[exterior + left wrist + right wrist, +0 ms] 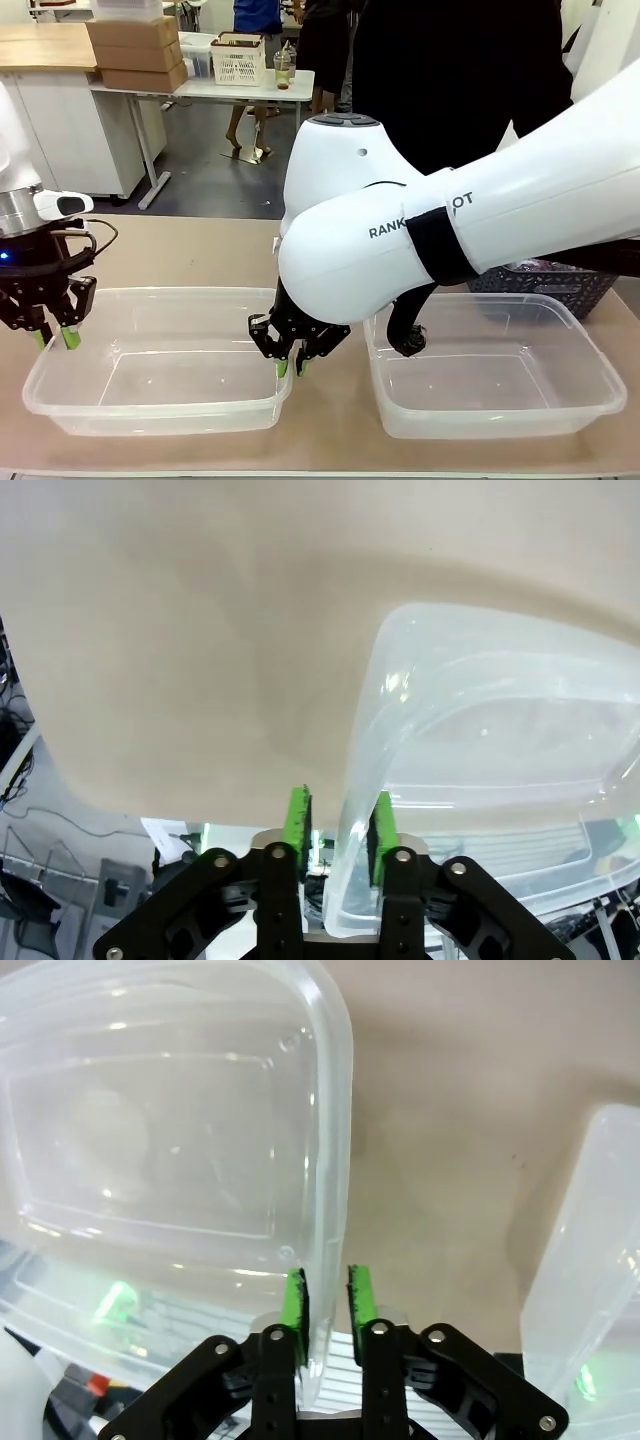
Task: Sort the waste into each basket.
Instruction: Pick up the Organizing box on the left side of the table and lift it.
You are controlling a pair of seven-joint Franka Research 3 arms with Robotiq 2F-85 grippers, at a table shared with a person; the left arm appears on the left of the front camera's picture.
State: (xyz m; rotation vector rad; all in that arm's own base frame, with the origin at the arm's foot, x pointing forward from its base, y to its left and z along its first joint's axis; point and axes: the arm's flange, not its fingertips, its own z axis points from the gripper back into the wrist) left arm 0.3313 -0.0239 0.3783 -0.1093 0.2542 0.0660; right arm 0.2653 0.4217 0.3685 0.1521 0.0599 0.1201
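Two clear baskets side by side near front edge of surface (200,250), long axes running left-right. Left gripper (55,339) straddles left short rim of left basket (170,292). Right gripper (291,368), arm crossing middle, straddles its right short rim. Right basket (520,380) just beside, toward right edge, untouched. Likely next: both arms move left basket together.

Black print on the outer shell of the white right arm (330,255): "RANK", then "OT". A black strap (440,245) covers the letters between them. Other markings too small to read.
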